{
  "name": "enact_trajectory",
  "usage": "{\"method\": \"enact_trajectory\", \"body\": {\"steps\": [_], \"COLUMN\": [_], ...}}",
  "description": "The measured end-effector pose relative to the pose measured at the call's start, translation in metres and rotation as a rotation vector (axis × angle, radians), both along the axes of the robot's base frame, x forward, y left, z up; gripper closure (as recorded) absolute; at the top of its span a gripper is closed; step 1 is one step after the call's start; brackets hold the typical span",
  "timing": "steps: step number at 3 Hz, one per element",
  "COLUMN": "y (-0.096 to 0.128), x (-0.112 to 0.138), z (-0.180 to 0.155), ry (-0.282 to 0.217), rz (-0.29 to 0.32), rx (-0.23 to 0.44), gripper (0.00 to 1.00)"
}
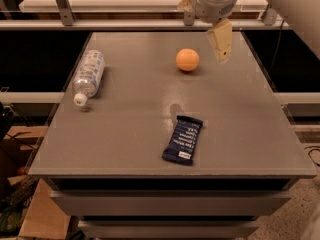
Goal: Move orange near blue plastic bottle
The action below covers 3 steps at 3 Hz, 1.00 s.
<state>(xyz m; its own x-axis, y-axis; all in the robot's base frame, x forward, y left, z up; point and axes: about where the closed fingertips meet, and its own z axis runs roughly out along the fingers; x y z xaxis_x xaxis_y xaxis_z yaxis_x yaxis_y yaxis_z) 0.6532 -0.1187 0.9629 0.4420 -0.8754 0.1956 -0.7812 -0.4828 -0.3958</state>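
Lying on its side close to the left edge of the grey desk (125, 134), the blue plastic bottle (89, 74) is clear, with a pale bluish-white label round its body and a white screw cap pointing toward the front-left corner; the print on the label is too small to read. Right of the desk's middle and nearer the front edge, a dark blue snack-bar wrapper (183, 139) lies flat, slightly askew, its pale lettering likewise unreadable. Behind it, toward the back edge and a little right of centre, sits the orange (187, 60): small, smooth and round, evenly orange, resting on the desk with a faint shadow under it, well apart from the bottle and touching nothing else. Just right of the orange, and apart from it, the gripper (221, 46) hangs above the back-right part of the desk, a pale yellowish piece pointing down from a rounded white wrist. Its jaws stand wide open, and they hold nothing that can be seen. The arm above the wrist is cut off at the top.
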Motion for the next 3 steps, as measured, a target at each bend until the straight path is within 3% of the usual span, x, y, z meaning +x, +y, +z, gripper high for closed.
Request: {"method": "enact_trajectory", "body": {"steps": [3], "y": [0.008], "x": [0.046], "z": [-0.046], "ry": [0.071], "rz": [0.125], "rx": [-0.073], "gripper": [0.00]}}
